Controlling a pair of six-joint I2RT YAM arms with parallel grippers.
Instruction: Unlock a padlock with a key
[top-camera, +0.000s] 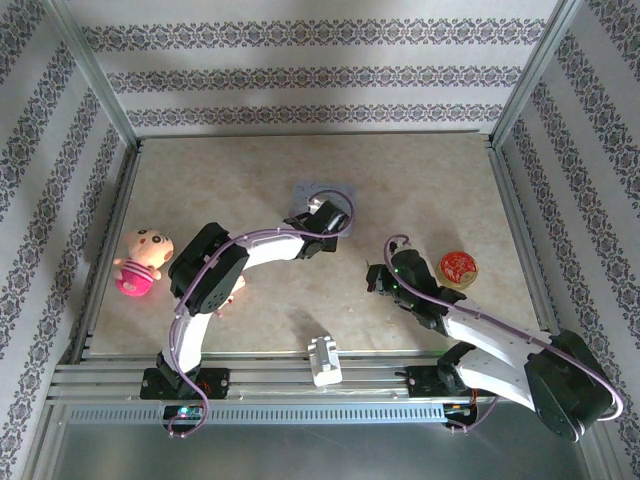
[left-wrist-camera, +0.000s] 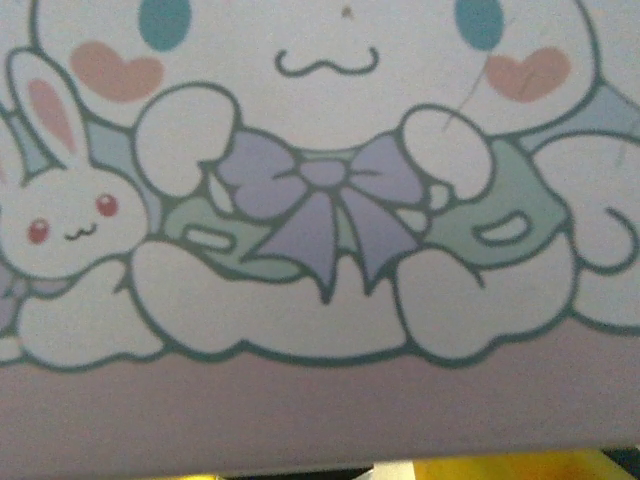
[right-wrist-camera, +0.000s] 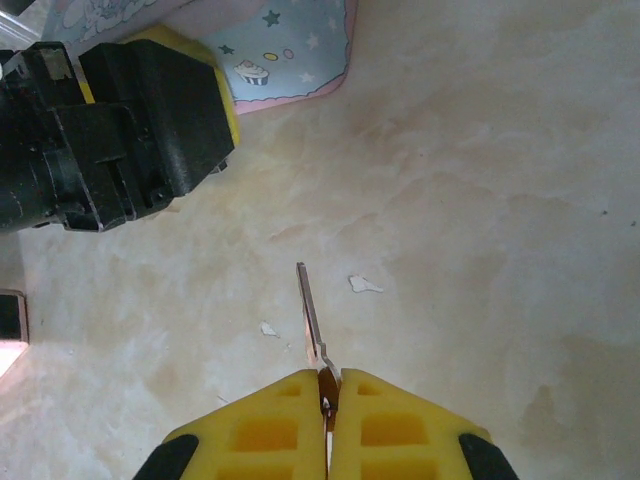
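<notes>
My right gripper (right-wrist-camera: 327, 385) is shut on the bow of the key (right-wrist-camera: 310, 310), a thin silver sliver that points forward just above the beige table (right-wrist-camera: 480, 200). From above, this gripper (top-camera: 375, 278) sits right of centre. My left gripper (top-camera: 322, 215) hovers at the near edge of the lilac tin (top-camera: 312, 190). Its wrist view looks closely at the tin's cartoon lid (left-wrist-camera: 320, 200), with a strip of yellow finger pad (left-wrist-camera: 500, 468) at the bottom, so how its jaws stand is unclear. The padlock is hidden.
A doll (top-camera: 145, 262) lies at the left edge of the table. A red round tin (top-camera: 458, 267) sits right of my right gripper. A white blocky piece (top-camera: 323, 360) rests on the front rail. Patterned walls and metal posts enclose the table.
</notes>
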